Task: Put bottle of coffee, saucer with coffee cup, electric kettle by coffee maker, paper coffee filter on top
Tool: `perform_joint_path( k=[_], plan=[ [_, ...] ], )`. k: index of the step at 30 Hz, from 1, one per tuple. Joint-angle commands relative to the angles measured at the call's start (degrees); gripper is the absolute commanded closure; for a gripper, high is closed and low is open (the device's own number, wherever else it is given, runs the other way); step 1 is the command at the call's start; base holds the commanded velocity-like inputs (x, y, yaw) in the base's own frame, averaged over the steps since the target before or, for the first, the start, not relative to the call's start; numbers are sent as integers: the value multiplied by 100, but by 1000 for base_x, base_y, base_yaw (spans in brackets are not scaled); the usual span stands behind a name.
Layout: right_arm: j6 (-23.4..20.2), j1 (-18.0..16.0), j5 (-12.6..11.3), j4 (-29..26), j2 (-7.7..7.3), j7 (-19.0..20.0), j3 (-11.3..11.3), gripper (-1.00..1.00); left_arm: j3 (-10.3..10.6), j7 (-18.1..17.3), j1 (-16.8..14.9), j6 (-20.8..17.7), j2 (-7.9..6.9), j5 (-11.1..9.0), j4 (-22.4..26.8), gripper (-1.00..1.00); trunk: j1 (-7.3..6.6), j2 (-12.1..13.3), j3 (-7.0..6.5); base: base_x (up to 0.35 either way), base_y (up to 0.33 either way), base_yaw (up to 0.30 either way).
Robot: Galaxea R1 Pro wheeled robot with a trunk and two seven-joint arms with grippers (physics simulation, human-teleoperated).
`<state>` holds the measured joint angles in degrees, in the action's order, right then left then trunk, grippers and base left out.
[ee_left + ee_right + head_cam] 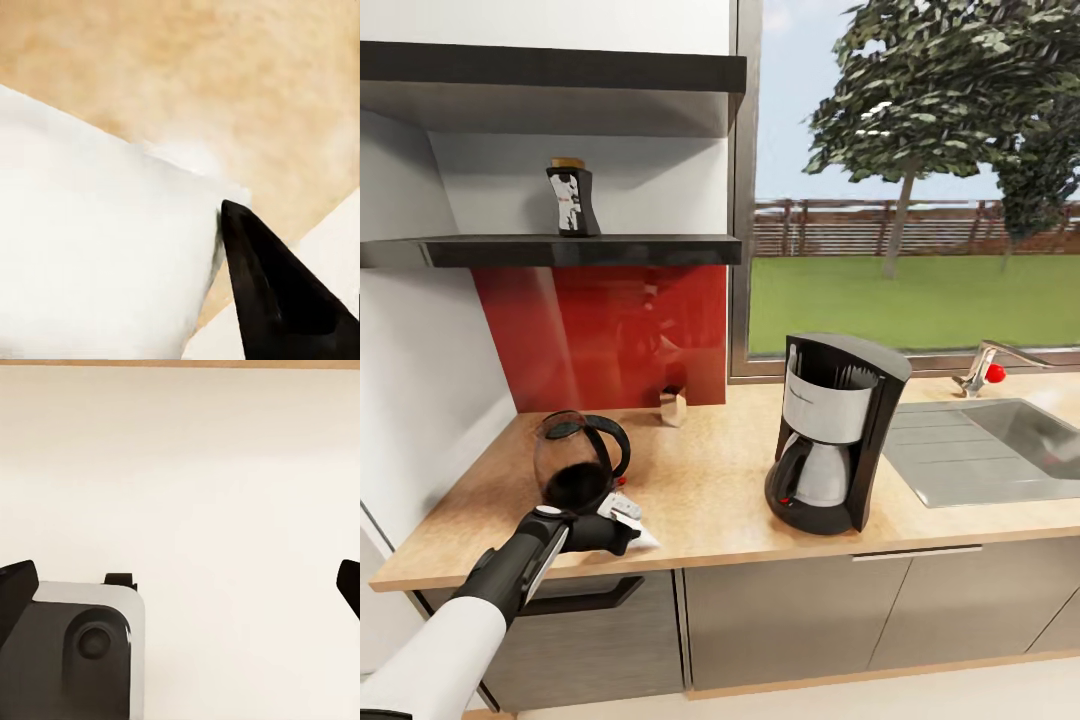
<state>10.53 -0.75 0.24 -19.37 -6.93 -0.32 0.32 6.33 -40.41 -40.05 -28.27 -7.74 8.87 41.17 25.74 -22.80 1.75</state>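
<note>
Reaching down to the front edge of the speckled beige wooden counter [710, 480], the left end effector [622, 535] sits right at the white paper coffee filter [628, 512], which lies flat just in front of the dark-tinted glass electric kettle with the black handle [577, 458]; the arm comes in low and nearly level, probably because a thin sheet lying flat can only be caught from its edge. In the left wrist view one black fingertip [262, 285] lies against the filter's white edge [97, 255] with the counter beyond it, but the other finger is hidden behind the filter, so I cannot tell whether the jaws have closed on the paper or merely touch it. The black and brushed-steel drip coffee maker [835, 435] stands further along the counter beside the grey sink [985, 450], well apart from the filter (its flat top is where the filter belongs). The dark, tan-lidded bottle of coffee [571, 197] stands on the black kitchen shelf [580, 250] above. The right end effector [184, 585] has its fingertips spread wide, holding nothing, over a pale plain surface.
</note>
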Motion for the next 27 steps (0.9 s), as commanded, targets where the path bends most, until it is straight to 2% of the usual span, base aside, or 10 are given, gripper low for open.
perform_joint_path(
  k=[1, 20, 27],
  plan=[
    [17, -4, 2, 3, -1, -3, 3, -100, 8, -24, -3, 32, -6, 151, 5, 100, 4, -11, 15, 0, 0, 0],
    [13, -4, 2, 9, -1, -3, 3, -100, 8, -27, -3, 31, -8, 136, 5, 100, 4, -11, 15, 0, 0, 0],
    [11, -4, 2, 11, -1, -3, 12, -100, 0, -173, -4, 23, -8, 138, 45, 100, 4, -11, 15, 0, 0, 0]
  ],
)
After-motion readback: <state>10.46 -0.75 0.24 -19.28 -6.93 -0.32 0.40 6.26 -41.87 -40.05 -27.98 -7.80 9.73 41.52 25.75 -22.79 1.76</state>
